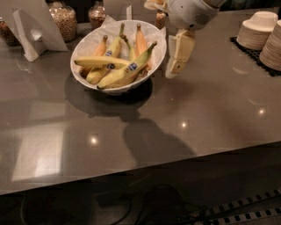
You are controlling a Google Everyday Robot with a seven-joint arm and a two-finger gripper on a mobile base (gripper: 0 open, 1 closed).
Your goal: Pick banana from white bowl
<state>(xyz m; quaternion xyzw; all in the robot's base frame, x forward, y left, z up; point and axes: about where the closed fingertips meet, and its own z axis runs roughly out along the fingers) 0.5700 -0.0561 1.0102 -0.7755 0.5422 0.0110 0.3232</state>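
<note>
**Counter**: grey, glossy, with spots of reflected light. The white bowl is set on it.

**White bowl**: wide and shallow with a crinkled wall, placed toward the back left of centre. A dark shadow is cast beneath and in front of it.

**Bananas**: several, yellow, piled inside the white bowl with stems pointing mostly to the back and right. Blue stickers are seen on some of them. The front banana lies slanted, its stem raised over the bowl's right rim.

**Gripper**: cream-coloured, hung downward from a rounded white wrist. It is held above the counter just beside the bowl's right rim, apart from the bananas. It is viewed side-on, so how far it is open cannot be told. Nothing is seen held in it.

**Surroundings:**
- Folded white card stand, back left, well apart from the gripper.
- Two jars of brownish contents behind the bowl; a third is partly hidden behind the wrist.
- Stacks of small pale bowls on a black mat, far right.
- Arm's shadow on the counter in front of the bowl.
- Dark cables below the counter's front edge.
</note>
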